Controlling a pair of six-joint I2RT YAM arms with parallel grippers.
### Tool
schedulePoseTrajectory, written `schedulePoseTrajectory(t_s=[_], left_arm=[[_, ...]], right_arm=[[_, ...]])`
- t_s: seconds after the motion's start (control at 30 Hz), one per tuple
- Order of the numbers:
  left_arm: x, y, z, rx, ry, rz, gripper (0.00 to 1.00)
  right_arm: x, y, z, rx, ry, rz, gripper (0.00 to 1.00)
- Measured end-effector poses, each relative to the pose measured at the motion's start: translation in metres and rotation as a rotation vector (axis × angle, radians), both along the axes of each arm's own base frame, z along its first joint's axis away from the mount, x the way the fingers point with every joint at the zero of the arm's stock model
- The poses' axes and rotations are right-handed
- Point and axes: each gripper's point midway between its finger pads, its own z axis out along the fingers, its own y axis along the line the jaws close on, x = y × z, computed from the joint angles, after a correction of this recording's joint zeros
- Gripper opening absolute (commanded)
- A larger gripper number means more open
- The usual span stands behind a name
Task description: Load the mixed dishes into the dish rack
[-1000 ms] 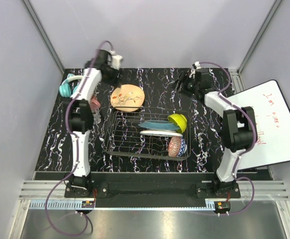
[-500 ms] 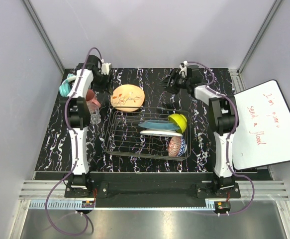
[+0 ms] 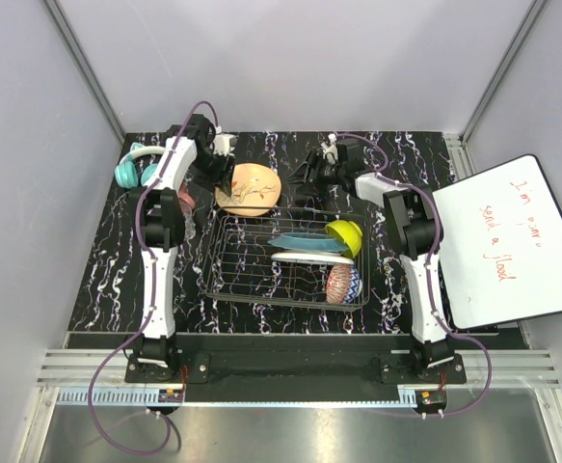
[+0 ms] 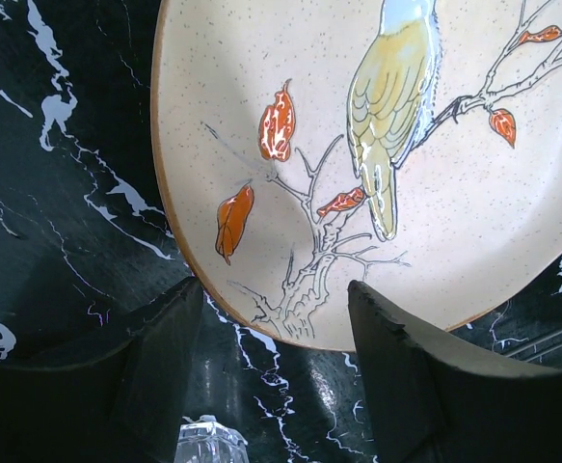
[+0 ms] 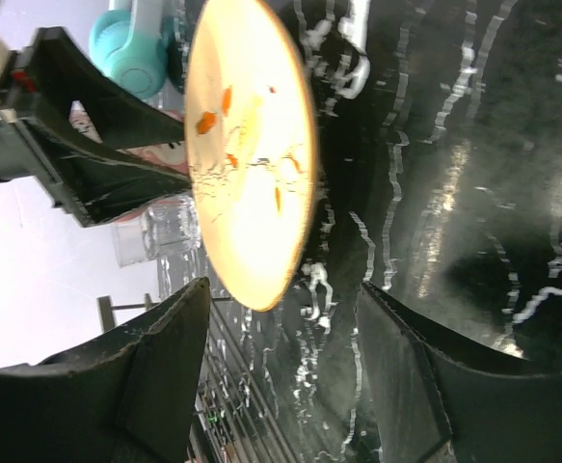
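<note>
The tan floral plate point(image 3: 248, 187) lies on the black marbled table behind the dish rack point(image 3: 237, 265). My left gripper point(image 3: 223, 172) stands open at the plate's left edge; in the left wrist view the plate point(image 4: 358, 145) has its rim just ahead of the gap of that gripper point(image 4: 276, 328). My right gripper point(image 3: 305, 177) stands open to the plate's right, apart from it, and sees the plate point(image 5: 252, 164) nearly edge-on. In the rack are a teal plate point(image 3: 305, 241), a white plate point(image 3: 300, 258), a yellow-green bowl point(image 3: 346, 234) and a red patterned bowl point(image 3: 342, 283).
Teal headphones point(image 3: 131, 166) lie at the back left. A pink mug point(image 3: 184, 200) shows beside the left arm. A small clear glass point(image 4: 208, 444) stands close under the left gripper. A whiteboard point(image 3: 512, 241) leans at the right edge.
The left gripper swung out to the left, then came back right to the plate's edge. The right arm reached steadily leftward toward the plate's right side, its jaws narrowing slightly.
</note>
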Motion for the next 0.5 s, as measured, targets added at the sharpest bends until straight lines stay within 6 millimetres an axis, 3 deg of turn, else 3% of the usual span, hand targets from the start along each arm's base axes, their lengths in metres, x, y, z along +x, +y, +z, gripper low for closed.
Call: schedulePoseTrajectory(t_s=[0.23, 0.5], left_arm=[[0.0, 0.002, 0.0, -0.006, 0.002, 0.009, 0.66], [0.003, -0.001, 0.0, -0.016, -0.003, 0.012, 0.67]], right_arm=[[-0.002, 0.0, -0.025, -0.004, 0.061, -0.009, 0.69], [0.001, 0.006, -0.027, 0.056, 0.068, -0.009, 0.69]])
